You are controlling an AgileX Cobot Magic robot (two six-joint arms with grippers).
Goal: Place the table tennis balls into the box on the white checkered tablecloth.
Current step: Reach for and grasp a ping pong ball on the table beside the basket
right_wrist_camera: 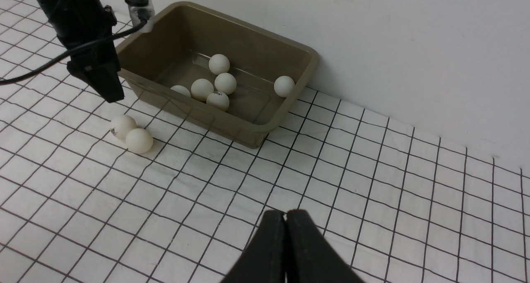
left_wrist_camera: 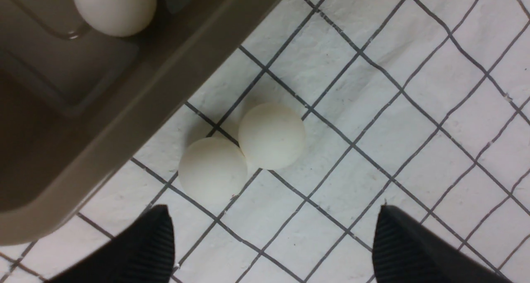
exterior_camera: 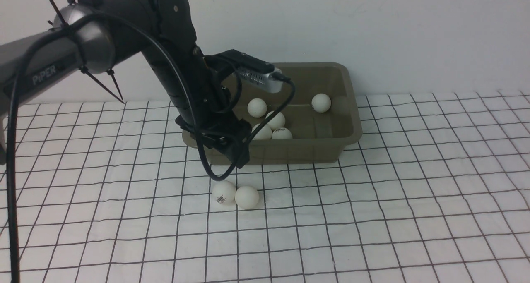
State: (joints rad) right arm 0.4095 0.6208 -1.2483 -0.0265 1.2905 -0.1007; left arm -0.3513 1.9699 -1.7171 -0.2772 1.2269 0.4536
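The olive-brown box (exterior_camera: 352, 109) stands on the white checkered tablecloth (exterior_camera: 372, 212) near the back wall, with several white table tennis balls inside, one being (exterior_camera: 321, 102). Two more balls lie touching on the cloth in front of the box: one with a dark logo (exterior_camera: 224, 192) and a plain one (exterior_camera: 247, 197). My left gripper (exterior_camera: 238, 159) hangs just above them beside the box's front wall. In the left wrist view it (left_wrist_camera: 272, 210) is open and empty, with the two balls (left_wrist_camera: 212, 170) (left_wrist_camera: 271, 136) ahead of its fingertips. My right gripper (right_wrist_camera: 285, 212) is shut and empty, over bare cloth well away from the box (right_wrist_camera: 265, 130).
A white wall runs close behind the box. The left arm and its black cable (exterior_camera: 207, 167) hang over the box's front left corner. The cloth is slightly wrinkled.
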